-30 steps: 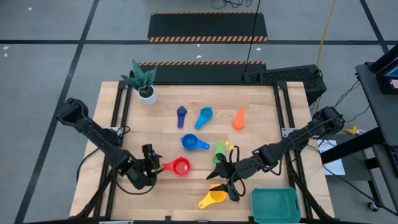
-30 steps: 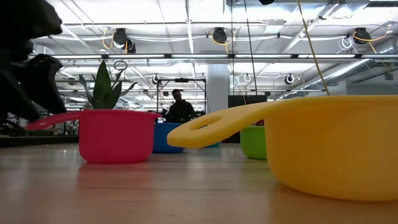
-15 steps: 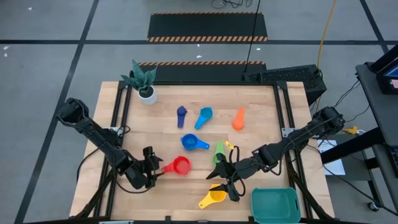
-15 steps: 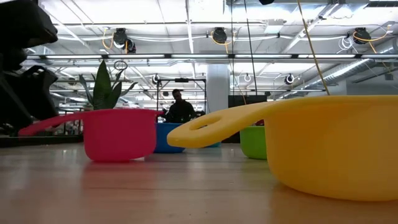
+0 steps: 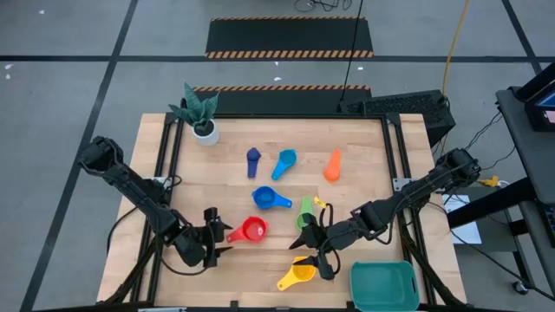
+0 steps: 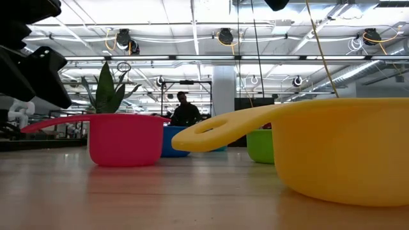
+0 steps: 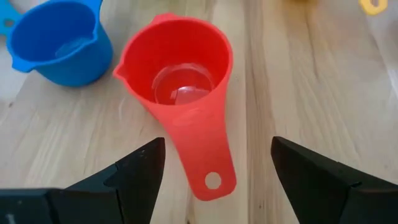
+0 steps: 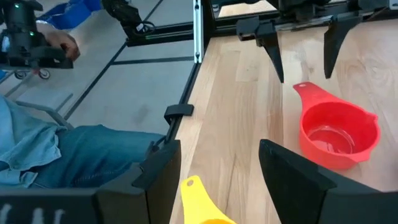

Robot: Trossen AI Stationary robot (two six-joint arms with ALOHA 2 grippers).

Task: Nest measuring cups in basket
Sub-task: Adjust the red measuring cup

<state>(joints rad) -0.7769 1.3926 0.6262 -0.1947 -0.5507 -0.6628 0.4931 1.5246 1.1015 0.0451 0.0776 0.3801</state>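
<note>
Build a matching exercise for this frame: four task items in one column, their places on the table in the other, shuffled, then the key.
Items:
1. red cup
2. yellow cup
3. basket
4. orange cup

Places:
A. table's near right corner
B. far side, right of the light blue cup
C. handle between the open fingers of the left tool
D. under the open right tool, left of the basket

Pairs: 1-C, 2-D, 3-A, 4-B

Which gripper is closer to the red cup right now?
Left. The left gripper is open, straddling the handle of the red cup. The right gripper is open, farther off past the cup's other side, above the yellow cup.
</note>
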